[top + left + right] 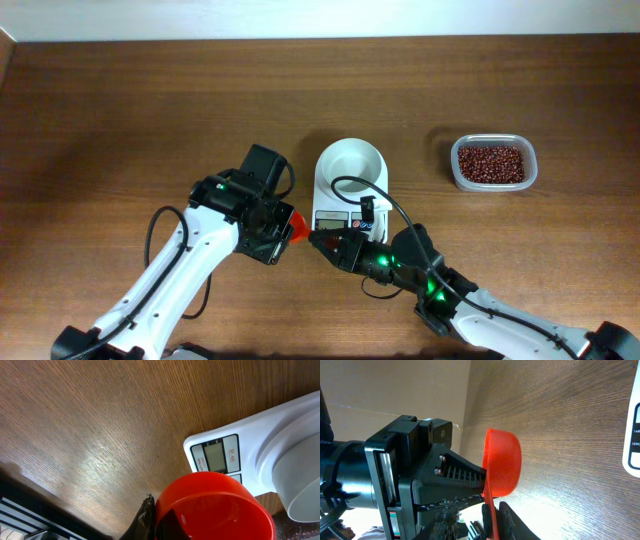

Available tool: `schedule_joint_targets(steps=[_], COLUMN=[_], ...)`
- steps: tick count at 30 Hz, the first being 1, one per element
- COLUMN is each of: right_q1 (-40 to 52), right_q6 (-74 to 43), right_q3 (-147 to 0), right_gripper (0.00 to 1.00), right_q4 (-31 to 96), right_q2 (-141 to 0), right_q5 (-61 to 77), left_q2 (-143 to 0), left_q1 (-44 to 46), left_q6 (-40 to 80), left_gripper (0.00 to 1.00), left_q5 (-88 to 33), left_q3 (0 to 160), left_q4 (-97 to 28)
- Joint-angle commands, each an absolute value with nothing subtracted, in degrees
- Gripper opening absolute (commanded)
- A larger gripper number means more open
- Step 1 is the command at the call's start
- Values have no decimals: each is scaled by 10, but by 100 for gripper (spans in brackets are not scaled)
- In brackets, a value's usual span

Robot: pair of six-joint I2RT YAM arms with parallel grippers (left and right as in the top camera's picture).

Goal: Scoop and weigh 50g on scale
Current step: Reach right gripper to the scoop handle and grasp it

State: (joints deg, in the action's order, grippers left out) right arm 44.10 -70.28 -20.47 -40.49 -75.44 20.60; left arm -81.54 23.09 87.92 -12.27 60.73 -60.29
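The orange-red scoop point(293, 226) hangs just left of the scale's display, empty. My left gripper point(284, 230) is shut on it at the cup end; one dark finger point(143, 519) lies against the red cup point(210, 507). My right gripper point(318, 242) comes in from the right. The scoop's thin handle point(490, 510) runs down between its two pads point(512, 521), which are not yet closed on it. The white scale point(350, 190) carries an empty round bowl. The red-brown beans point(490, 163) lie at the right.
The beans fill a clear plastic tub point(530, 152) at the right, apart from the scale. The scale's display and base point(217, 456) sit just beyond the scoop. Both arms cross the table's front half, and bare wood lies at the back and left.
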Motion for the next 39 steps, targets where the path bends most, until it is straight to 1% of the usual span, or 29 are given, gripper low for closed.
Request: schedule_joint_targets(steps=[1,13,21,22,27,33,35,38,39], right_q1=[447,447,447,447,447,447,447,447,447], right_q6=[-697,-695,-695,-695,-695,-695,-695,-695,-693], right_q3=[-209,-209,-209,-209,-209,-209,-209,-209,-209], right_gripper=[27,29,29,28,14,8,5,4,4], right_q4=[-409,-405,-405,-405,-392,-392,-392,-392,-392], right_q2=[-757,-757,-757,-757,-757,-757,-757,-757,-757], right_q5=[206,198,192,193,208,207,208,208,207], left_q2=[-810,-810,-810,-810,-810,-810,-810,-810,-810], left_q1=[233,233,233,233,233,233,233,233,233], left_q6=[891,869,860,860,860,860,860,860,860], left_gripper=[0,0,0,0,0,0,0,0,13], left_q5=[-127,-129,-131,-131,-131,-131,-131,-127,-127], left_q3=[609,609,609,609,609,609,609,609,609], left_q4=[-610,-615,-618,-618,-618,-618,-618,-618,-618])
